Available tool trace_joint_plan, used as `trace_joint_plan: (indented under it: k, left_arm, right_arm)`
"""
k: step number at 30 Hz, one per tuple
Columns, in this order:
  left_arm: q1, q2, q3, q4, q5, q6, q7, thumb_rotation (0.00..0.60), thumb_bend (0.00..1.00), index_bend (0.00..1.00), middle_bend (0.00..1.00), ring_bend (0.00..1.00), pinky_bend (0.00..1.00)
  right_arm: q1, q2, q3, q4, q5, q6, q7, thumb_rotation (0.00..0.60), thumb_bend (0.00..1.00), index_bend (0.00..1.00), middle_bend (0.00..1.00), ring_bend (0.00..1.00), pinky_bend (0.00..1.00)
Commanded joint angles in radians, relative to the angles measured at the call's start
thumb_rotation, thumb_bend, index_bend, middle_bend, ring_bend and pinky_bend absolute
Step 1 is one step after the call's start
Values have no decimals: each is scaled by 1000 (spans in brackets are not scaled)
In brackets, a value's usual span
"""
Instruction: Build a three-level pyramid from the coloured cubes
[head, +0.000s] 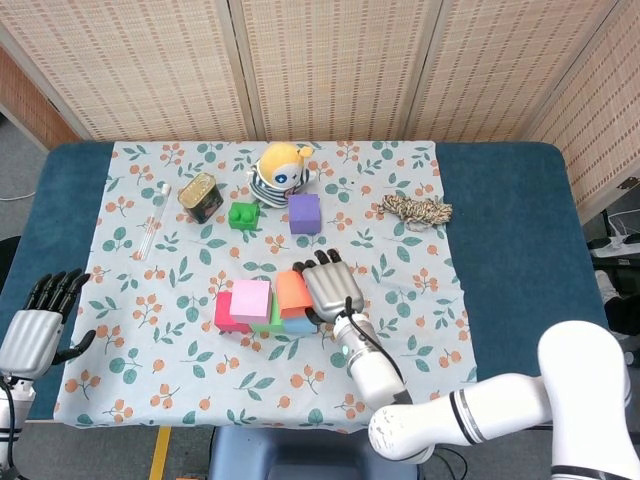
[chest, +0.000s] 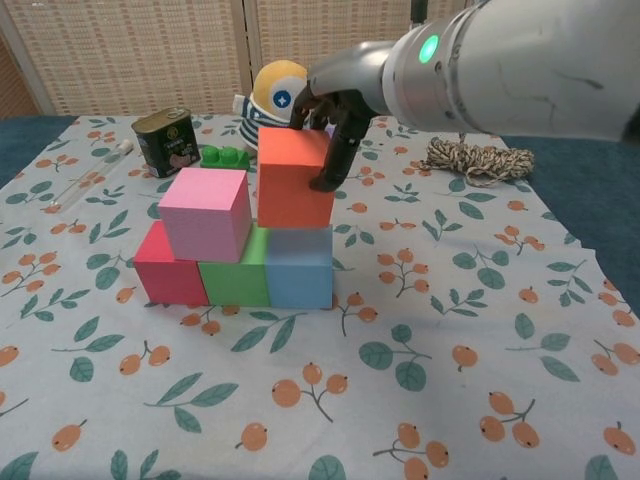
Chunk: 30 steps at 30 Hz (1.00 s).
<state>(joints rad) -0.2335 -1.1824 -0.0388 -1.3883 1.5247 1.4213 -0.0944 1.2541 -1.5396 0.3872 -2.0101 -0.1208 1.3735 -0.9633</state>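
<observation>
We are on the second level of the pyramid: our right hand (chest: 335, 125) grips the orange cube (chest: 293, 178) from above, thumb on its front face and fingers on its far side, and the cube sits on or just above the blue cube (chest: 299, 265), next to the pink cube (chest: 205, 213). From the chest view we cannot tell whether its underside is fully seated yet. The base row is red cube (chest: 160, 268), green cube (chest: 236, 272) and blue, touching side by side, with pink resting over the red–green seam. Our judgement is that the next move calls for settling orange squarely over the green–blue seam, flush against pink, then spreading the fingers and lifting straight up so nothing is dragged. The purple cube (head: 304, 213), alone on the cloth near the plush toy (head: 278, 172), is the likely cap. The cubes look matte and smooth, sharp-edged, probably light foam or plastic, so a small nudge could shift them. The floral tablecloth (head: 420, 290) is soft fabric with slight wrinkles, not the firmest footing. Further back we see a rounded metal tin (head: 200, 196), a studded green brick (head: 242, 215) and a coil of rough twine (head: 416, 210). Our left hand (head: 32, 325) hangs off the table's near corner, fingers apart, holding nothing.
</observation>
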Motion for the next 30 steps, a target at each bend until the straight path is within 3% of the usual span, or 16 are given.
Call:
trace_joint_plan:
  k: [1, 20, 30]
  left_arm:
    - [1, 2, 1, 1, 4, 2, -7, 600, 322, 0, 27, 0, 60]
    - [4, 11, 2, -2, 16, 2, -28, 600, 321, 0, 27, 0, 59]
    - [4, 12, -2, 0, 12, -1, -34, 600, 320, 0, 27, 0, 59]
  right_arm:
    - [22, -35, 3, 7, 20, 40, -22, 600, 499, 682, 261, 85, 88]
    - [67, -170, 17, 127, 37, 79, -70, 600, 499, 682, 261, 85, 88]
    - [61, -196, 28, 163, 31, 71, -84, 600, 499, 680, 261, 85, 88]
